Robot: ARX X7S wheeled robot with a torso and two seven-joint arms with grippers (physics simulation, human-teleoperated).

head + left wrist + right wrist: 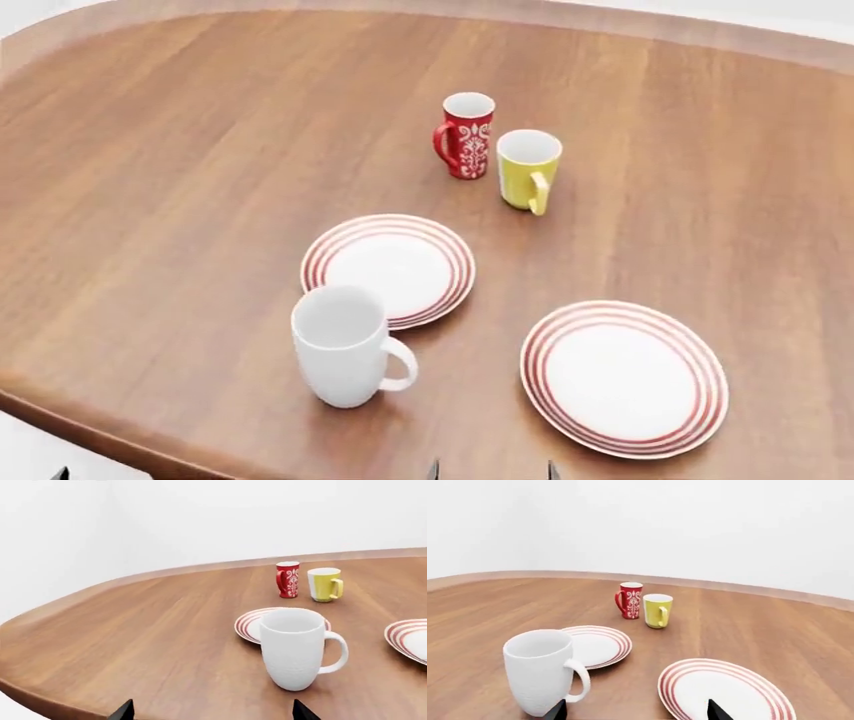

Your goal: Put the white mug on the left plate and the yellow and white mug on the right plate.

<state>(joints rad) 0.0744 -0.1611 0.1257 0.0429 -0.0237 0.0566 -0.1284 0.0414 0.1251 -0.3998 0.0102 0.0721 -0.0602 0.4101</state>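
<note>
The white mug [344, 345] stands upright on the table, just in front of the left plate [388, 268], handle to the right. The yellow and white mug [529, 170] stands farther back, beside a red mug. The right plate [623, 377] lies bare near the front right. My left gripper [213, 712] is open and empty, short of the white mug [293, 647]. My right gripper [637, 712] is open and empty, its tips between the white mug [542, 671] and the right plate [727, 690]. In the head view only fingertips show at the bottom edge.
A red mug with a white floral pattern [465, 135] stands touching-close left of the yellow mug. The wooden table [160, 200] has a curved front edge close to both grippers. A white wall lies behind the table.
</note>
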